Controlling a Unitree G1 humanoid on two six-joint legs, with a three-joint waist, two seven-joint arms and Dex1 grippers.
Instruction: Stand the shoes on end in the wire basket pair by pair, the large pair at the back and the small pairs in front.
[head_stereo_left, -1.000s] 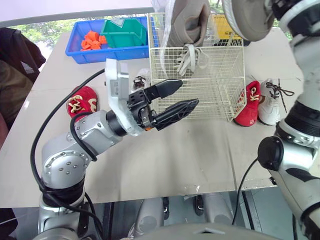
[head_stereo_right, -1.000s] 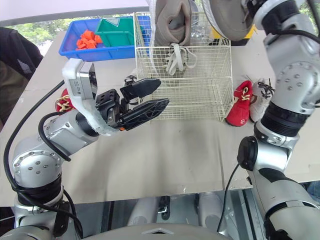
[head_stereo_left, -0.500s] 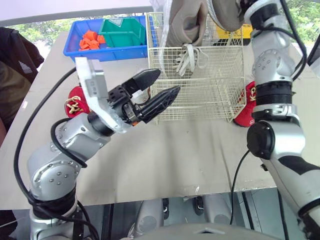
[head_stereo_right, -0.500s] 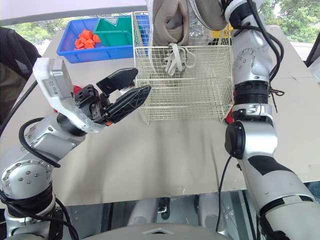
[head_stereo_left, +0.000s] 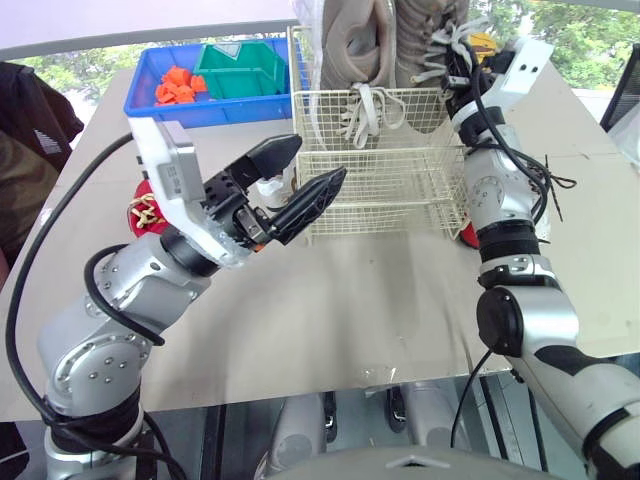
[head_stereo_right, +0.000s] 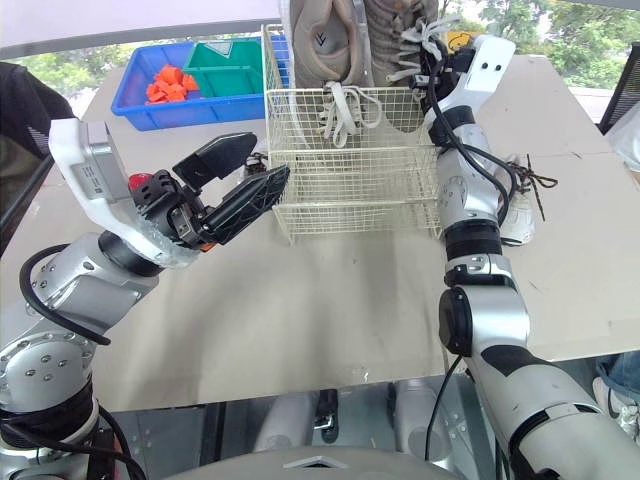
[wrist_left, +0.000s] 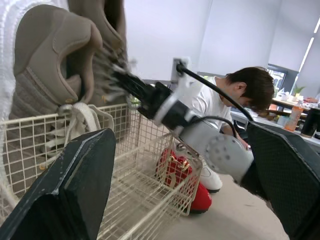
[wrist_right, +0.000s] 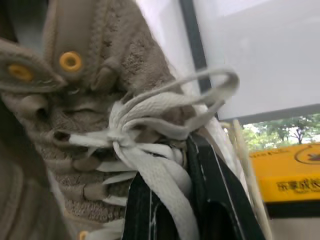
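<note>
right pincer (wrist_right: 175, 200) clamped on laces (wrist_right: 150, 150) of large tan shoe (head_stereo_left: 430, 30), upright at back of wire basket (head_stereo_left: 380, 190) | left pincer (head_stereo_left: 315, 163) spread, empty, before basket | risk: laces slip, shoe topples forward

Both taupe shoes (head_stereo_right: 322, 45) on end, wire basket (head_stereo_right: 350, 190) rear.

The table (head_stereo_left: 380, 300) is viewed from above by both head eyes, tilted forward and down, the wire basket (head_stereo_left: 375, 170) set at upper centre of each. The same basket is seen from low and near along the left wrist camera. A tan shoe (wrist_right: 85, 95) is pressed close before the right wrist camera.
</note>
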